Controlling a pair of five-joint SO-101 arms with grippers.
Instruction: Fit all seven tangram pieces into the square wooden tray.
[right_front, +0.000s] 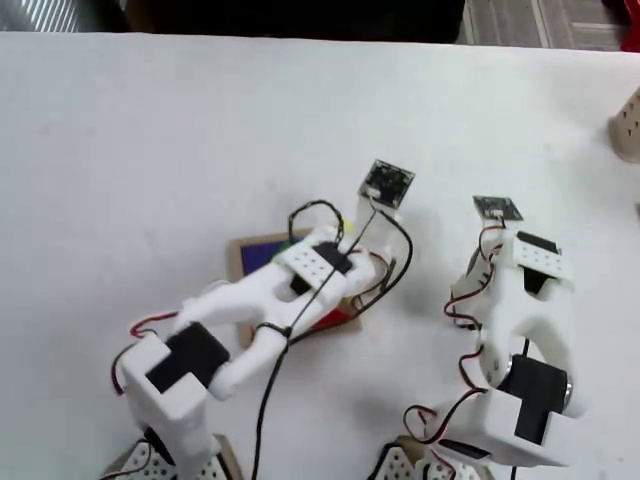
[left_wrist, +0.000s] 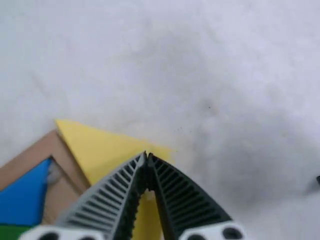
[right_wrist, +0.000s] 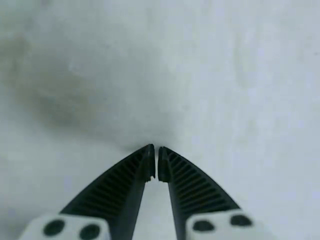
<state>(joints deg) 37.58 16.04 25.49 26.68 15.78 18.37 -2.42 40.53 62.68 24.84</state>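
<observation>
Overhanging the wooden tray (left_wrist: 25, 164), a yellow triangle (left_wrist: 100, 147) seemingly touches the closed left claw (left_wrist: 147, 160); right claw (right_wrist: 155, 162) closed.

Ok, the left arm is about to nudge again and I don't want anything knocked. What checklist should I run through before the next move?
1. Yellow piece seated in the tray: not ok. It lies at the frame's outer corner, on the table side.
2. Left gripper lined up with the yellow piece: ok. It is shut, with its tips over the piece's edge. Contact: cannot tell.
3. Blue piece inside the frame: ok.
4. All seven pieces accounted for: cannot tell. The left arm covers much of the tray in the high view.
5. Right gripper away from the tray: ok. It is shut, over bare table.
</observation>
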